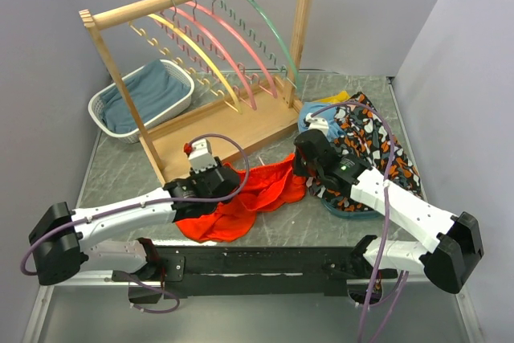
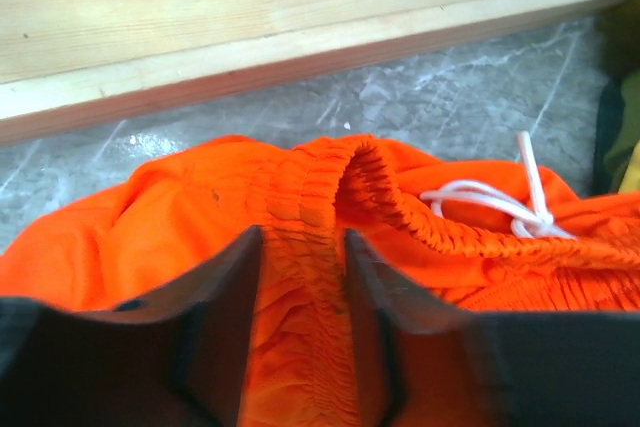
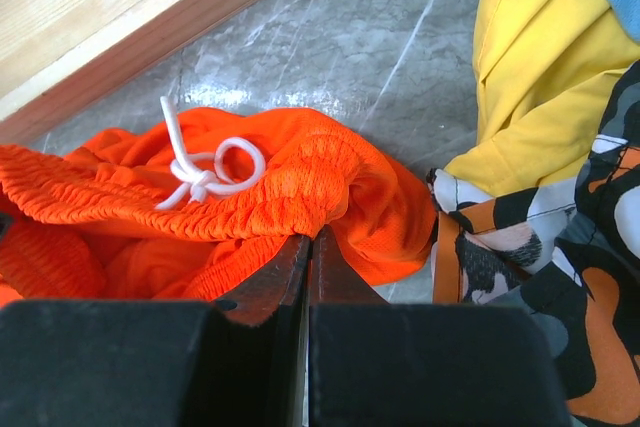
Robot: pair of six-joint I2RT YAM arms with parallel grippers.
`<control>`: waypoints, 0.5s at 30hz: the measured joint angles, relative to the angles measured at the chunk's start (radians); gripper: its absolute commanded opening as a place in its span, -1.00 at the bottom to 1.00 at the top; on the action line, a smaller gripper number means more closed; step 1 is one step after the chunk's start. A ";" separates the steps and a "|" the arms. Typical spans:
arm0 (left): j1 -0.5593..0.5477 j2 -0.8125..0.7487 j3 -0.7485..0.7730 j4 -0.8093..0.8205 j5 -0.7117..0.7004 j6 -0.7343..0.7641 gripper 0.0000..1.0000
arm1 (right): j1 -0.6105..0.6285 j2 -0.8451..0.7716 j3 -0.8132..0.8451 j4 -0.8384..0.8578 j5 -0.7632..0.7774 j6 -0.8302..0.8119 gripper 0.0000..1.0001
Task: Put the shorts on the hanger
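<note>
The shorts (image 1: 257,194) lay crumpled on the grey table (image 1: 120,174), near the front edge and between the two arms, just near of the wooden rack's base board (image 1: 217,130). The left gripper (image 2: 300,247) came at them from the left. Its fingers stood part-way apart with a raised fold of the elastic waistband between them, and they were closing but not yet pinching the shorts. The white drawstring (image 2: 490,202) lay knotted on the cloth just right of that fold.

The right gripper (image 3: 307,242) sat at the shorts' right end with its fingers pressed together, tips against the edge of the orange fabric. Whether any cloth was caught between them could not be told.

The hanger (image 1: 269,22) hung from the rack's top rail at its right end, well apart from the shorts and far of them, its lower end close to the right upright. Immediately left of it on the same rail hung two pink hangers (image 1: 233,42) and then a yellow hanger (image 1: 197,54), closely spaced.

To the right of the shorts, touching their right end, lay a black, orange and white patterned garment (image 1: 369,146), with a yellow cloth (image 3: 540,67) beyond it. At the far left stood a white basket (image 1: 100,114) holding a blue cloth (image 1: 148,90).
</note>
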 measured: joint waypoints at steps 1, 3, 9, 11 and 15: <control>0.007 0.002 0.000 0.002 0.001 0.000 -0.35 | 0.000 0.000 0.000 0.000 0.000 0.000 -1.00; 0.020 0.002 -0.002 0.001 0.001 0.000 -0.63 | -0.002 0.000 0.000 0.000 0.001 -0.004 -1.00; 0.078 -0.076 -0.076 0.007 0.026 0.014 -0.98 | -0.061 0.000 -0.002 0.003 -0.026 -0.033 -0.76; 0.111 -0.137 -0.108 0.014 0.054 0.038 -0.98 | -0.076 -0.001 -0.002 0.006 -0.053 -0.048 -0.43; 0.136 -0.200 -0.117 0.038 0.090 0.077 -0.98 | -0.079 -0.008 0.004 0.010 -0.106 -0.085 0.24</control>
